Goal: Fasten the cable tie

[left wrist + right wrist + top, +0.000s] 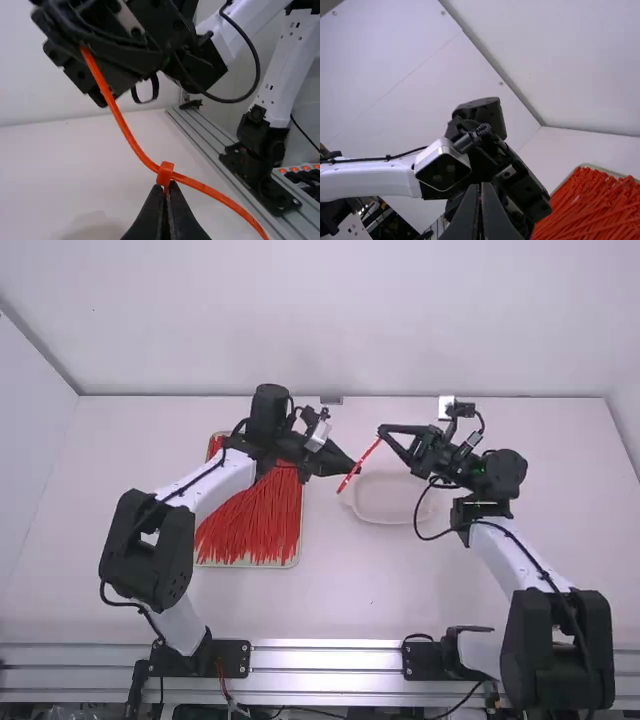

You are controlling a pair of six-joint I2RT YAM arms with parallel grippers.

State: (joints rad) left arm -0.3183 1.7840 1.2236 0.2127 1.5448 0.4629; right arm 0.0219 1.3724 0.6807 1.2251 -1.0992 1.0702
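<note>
An orange-red cable tie (362, 462) hangs in the air between both grippers, over the near-left rim of a clear tub (428, 508). My left gripper (343, 466) is shut on the tie at its square head (165, 173), where the strap passes through and forms a small loop. From the head the strap (122, 127) rises to my right gripper (384, 434), which is shut on the tail end. In the right wrist view my right gripper (480, 200) has its fingers pressed together, facing the left arm's wrist.
A flat tray (213, 446) at the left middle of the table holds a heap of spare red cable ties (255, 520), also the red cable ties (592, 200) in the right wrist view. The clear tub lies just right of the tray. The table's rail edge (220, 145) runs along the front.
</note>
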